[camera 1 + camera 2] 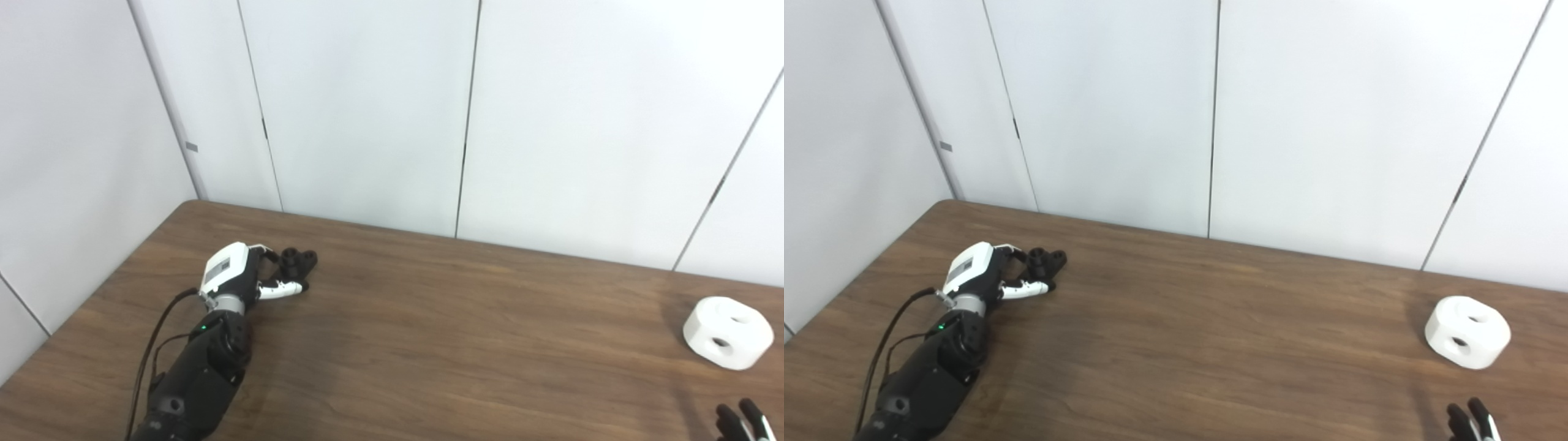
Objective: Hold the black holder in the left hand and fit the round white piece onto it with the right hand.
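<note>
Here, black holder (298, 261), small, knobbed, at table's (429, 343) far left, left hand (245, 275) curled about it, grip unclear; round white piece (727, 331), two holes, far right; right hand (742, 422) fingertips only, state unclear.

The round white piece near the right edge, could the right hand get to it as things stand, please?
Probably yes: the round white piece lies alone on the bare table, and the right hand is just in front of it with nothing between.
</note>
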Motion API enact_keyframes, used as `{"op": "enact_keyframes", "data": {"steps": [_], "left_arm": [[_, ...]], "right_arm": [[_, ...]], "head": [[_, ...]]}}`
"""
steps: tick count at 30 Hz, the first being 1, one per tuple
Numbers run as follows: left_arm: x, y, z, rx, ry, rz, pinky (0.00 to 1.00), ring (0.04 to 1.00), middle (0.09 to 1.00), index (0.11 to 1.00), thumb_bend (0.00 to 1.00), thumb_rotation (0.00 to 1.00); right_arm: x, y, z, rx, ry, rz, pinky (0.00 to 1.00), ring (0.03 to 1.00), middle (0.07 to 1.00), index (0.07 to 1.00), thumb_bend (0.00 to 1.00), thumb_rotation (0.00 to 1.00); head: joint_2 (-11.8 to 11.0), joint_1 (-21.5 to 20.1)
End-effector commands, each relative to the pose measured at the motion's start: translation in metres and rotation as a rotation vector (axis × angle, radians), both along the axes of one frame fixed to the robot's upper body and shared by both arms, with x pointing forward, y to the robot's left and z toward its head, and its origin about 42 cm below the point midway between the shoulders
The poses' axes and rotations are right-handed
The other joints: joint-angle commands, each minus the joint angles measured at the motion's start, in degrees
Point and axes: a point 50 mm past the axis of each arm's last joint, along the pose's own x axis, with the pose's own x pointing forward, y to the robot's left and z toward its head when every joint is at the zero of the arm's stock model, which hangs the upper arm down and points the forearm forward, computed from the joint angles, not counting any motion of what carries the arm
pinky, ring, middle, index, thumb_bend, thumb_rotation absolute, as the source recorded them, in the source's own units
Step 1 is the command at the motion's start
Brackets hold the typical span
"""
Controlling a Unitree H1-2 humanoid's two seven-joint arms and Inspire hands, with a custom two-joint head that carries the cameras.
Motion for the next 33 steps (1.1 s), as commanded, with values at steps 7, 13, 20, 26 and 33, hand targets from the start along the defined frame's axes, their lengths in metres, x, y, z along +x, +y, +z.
{"op": "enact_keyframes", "data": {"steps": [7,13,20,26,33], "left_arm": [[0.0056,-0.0077,-0.0003,0.015,0.003,-0.031,0.91,0.911,0.861,0.679,0.82,0.32],[0.0067,-0.0072,-0.0028,0.015,-0.002,-0.027,0.92,0.911,0.862,0.649,0.81,0.26],[0.0056,-0.0066,-0.003,-0.055,-0.024,-0.009,0.82,0.907,0.835,0.487,0.53,0.05],[0.0042,-0.0036,-0.0034,-0.065,-0.007,-0.015,0.76,0.875,0.81,0.483,0.52,0.04],[0.0025,-0.0037,-0.0045,-0.045,0.001,-0.035,0.73,0.841,0.788,0.484,0.52,0.04]], "right_arm": [[-0.0107,0.0048,-0.0132,0.026,0.042,-0.019,1.0,0.963,0.943,0.991,0.57,1.0],[-0.0105,0.0051,-0.0123,0.029,0.044,-0.019,1.0,0.968,0.945,0.995,0.57,1.0],[-0.0106,0.0061,-0.0117,0.028,0.035,-0.023,1.0,0.964,0.939,0.993,0.58,1.0],[-0.0113,0.0058,-0.0104,0.024,0.037,-0.024,1.0,0.962,0.936,0.992,0.59,1.0],[-0.0105,0.0036,-0.0097,0.024,0.028,-0.026,1.0,0.957,0.926,0.989,0.61,1.0]], "head": [[0.2,-0.15],[0.33,-0.11],[0.62,-0.51],[0.74,-0.47],[0.81,-0.36]]}}
